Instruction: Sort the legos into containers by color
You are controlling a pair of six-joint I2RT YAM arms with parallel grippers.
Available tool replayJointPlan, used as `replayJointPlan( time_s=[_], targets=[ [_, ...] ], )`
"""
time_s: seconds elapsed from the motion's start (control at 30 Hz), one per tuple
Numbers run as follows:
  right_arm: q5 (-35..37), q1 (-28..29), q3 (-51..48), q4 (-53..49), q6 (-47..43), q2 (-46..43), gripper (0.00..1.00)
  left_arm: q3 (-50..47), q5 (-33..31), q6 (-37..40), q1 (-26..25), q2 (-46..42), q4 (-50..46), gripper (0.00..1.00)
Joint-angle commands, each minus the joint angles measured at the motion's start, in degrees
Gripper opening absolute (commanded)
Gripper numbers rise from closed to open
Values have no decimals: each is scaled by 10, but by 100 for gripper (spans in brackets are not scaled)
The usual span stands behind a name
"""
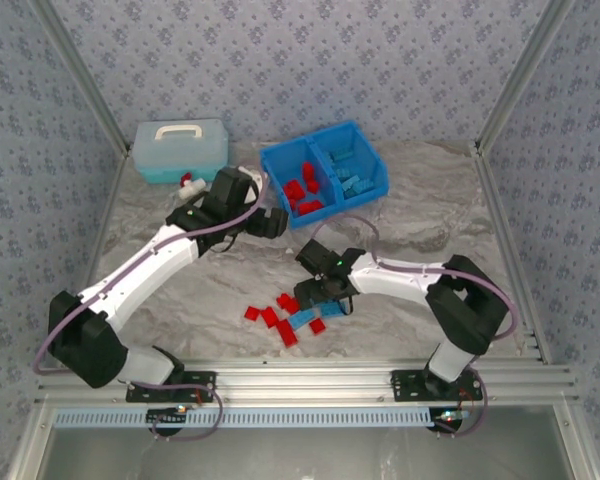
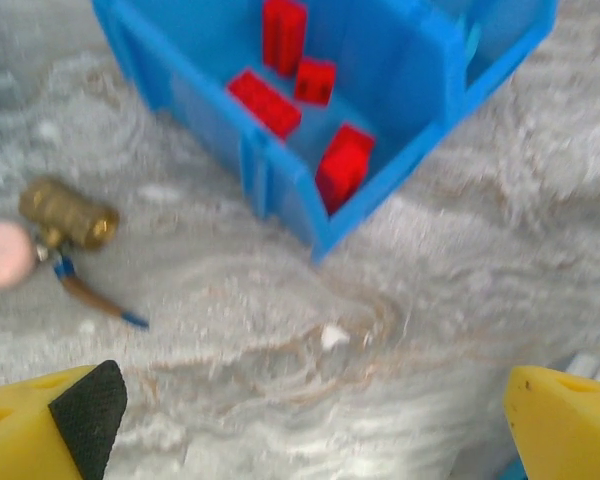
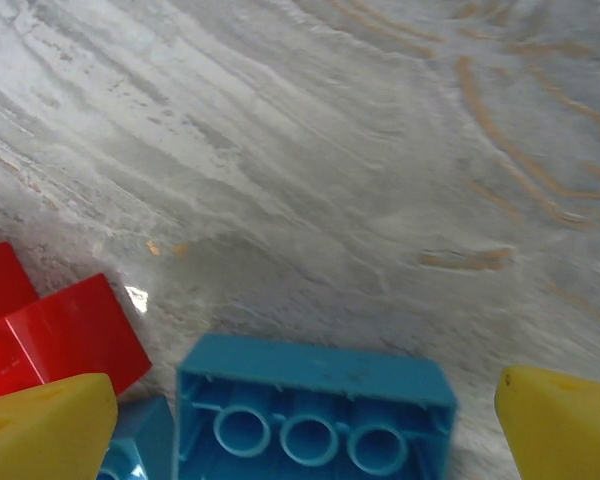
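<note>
Above the marbled surface (image 1: 430,220), holds left tool (image 2: 310,420) wide apart near the blue bin (image 2: 210,110) with 4 red legos (image 2: 345,165), right tool (image 3: 300,405) wide apart astride 1 upturned blue lego (image 3: 315,385).

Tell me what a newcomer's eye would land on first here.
The bright blue bin at the back, red legos in its left compartment and light blue ones in its right. Then the loose mixed pile toward the front, with the open right gripper over an upturned light blue brick.
</note>
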Motion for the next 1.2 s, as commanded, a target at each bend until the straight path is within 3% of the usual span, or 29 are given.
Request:
replayJointPlan(
  time_s=[0.0, 0.17, 0.3, 0.47, 0.6, 0.7, 0.9, 1.17],
  targets=[
    [-3, 4, 17, 11, 2, 25, 92, -9, 12, -9, 0, -25, 10, 99],
    [0, 6, 9, 18, 14, 37, 63, -8, 15, -14, 0, -16, 20, 99],
    [19, 7, 9, 4, 24, 20, 52, 9, 18, -6, 0, 0, 17, 99],
    [51, -19, 22, -11, 23, -68, 51, 13, 27, -9, -1, 1, 20, 99],
    [70, -88, 42, 17, -14, -139, 53, 6, 28, -11, -5, -12, 19, 99],
    [78, -154, 79, 57, -55, -141, 54, -5, 25, -16, -10, -23, 20, 99],
    [52, -271, 239, 101, -92, -14, 54, -18, 3, -25, -27, -44, 11, 99],
    [69, -324, 521, 35, -73, 241, 55, -71, -16, -58, -43, -93, 30, 99]
  ],
)
